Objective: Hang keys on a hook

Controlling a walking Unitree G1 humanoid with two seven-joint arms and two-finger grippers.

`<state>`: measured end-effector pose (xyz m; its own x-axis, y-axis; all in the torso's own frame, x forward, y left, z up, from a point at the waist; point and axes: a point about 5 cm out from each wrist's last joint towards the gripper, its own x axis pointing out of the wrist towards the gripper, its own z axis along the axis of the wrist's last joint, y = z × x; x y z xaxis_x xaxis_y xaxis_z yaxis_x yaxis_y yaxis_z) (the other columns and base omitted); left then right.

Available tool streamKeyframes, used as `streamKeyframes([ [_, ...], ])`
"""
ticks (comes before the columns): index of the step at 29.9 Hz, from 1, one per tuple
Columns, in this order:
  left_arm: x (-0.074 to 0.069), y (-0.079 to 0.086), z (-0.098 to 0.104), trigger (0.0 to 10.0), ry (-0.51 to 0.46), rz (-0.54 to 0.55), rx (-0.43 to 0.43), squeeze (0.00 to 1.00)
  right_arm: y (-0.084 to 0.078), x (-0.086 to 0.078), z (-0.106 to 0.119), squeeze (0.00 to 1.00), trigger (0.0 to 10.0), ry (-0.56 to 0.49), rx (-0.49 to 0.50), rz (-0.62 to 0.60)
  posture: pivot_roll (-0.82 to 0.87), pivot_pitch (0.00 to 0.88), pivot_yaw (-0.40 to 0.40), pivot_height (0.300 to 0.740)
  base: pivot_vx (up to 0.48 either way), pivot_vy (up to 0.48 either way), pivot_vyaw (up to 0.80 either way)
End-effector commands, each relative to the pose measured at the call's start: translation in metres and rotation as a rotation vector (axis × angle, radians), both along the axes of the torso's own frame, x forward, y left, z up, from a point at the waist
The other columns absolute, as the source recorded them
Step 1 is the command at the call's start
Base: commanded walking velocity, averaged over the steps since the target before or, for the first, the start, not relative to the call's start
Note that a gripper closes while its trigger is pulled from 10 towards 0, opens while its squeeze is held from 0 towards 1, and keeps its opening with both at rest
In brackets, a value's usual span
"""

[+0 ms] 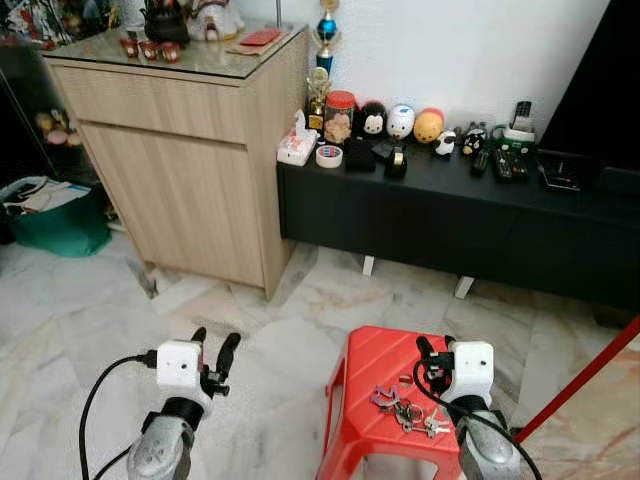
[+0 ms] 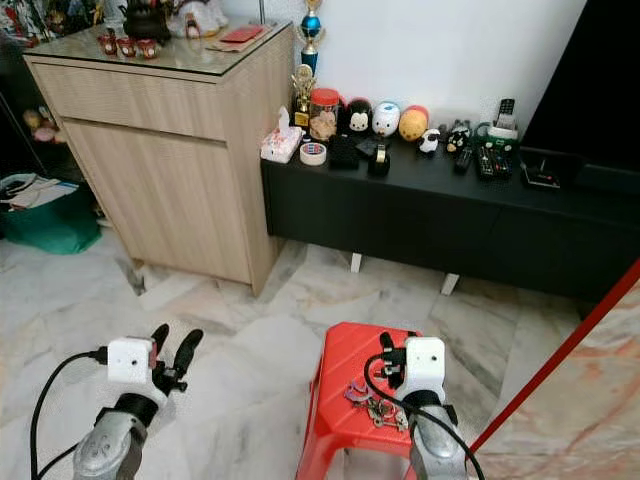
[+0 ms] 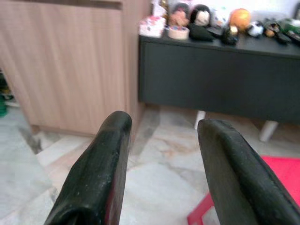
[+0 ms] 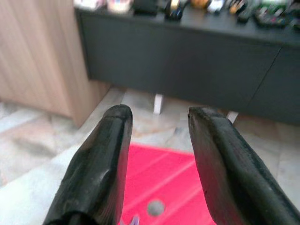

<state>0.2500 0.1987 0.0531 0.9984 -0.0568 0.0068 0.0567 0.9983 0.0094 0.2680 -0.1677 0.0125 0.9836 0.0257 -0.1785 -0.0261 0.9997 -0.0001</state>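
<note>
On the red stool (image 1: 375, 365) lie keys (image 1: 405, 410), right end effector (image 1: 430, 358) above (parted, empty); wooden cabinet (image 1: 190, 170) beyond.

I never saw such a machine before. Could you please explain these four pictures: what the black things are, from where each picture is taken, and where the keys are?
It is a walking robot with two arms. Two pictures come from cameras in its head, looking down; the other two come from a camera on each wrist, looking along that hand's two black fingers. The left hand is open over the floor and holds nothing. The right hand is also open, above a red stool. The keys lie on the stool, not yet picked up. Behind stand a wooden cabinet and a black bench with small toys. I see no hook.
</note>
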Motion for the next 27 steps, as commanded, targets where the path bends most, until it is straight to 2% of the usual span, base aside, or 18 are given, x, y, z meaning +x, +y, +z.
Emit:
streamKeyframes([
  [1,0.007,-0.002,0.009,10.0,-0.019,0.014,-0.028,0.0,-0.001,0.008,0.009,0.0,10.0,-0.028,0.002,-0.042,-0.01,0.0,-0.07,0.692,0.0,0.0,0.0],
  [13,0.022,-0.002,0.014,10.0,-0.009,0.043,-0.067,0.0,0.01,0.01,0.006,0.0,10.0,0.018,0.021,-0.092,-0.01,0.0,-0.066,0.687,0.0,0.0,0.0],
  [19,0.023,-0.002,0.016,10.0,-0.004,0.025,-0.06,0.0,0.003,0.012,0.006,0.0,10.0,0.027,0.006,-0.123,-0.01,0.0,-0.063,0.648,0.0,0.0,0.0],
  [27,0.022,0.0,0.013,10.0,0.014,0.012,-0.042,0.0,0.007,0.02,0.01,0.0,10.0,0.023,0.001,-0.119,0.0,0.0,-0.068,0.648,0.0,0.0,0.0],
])
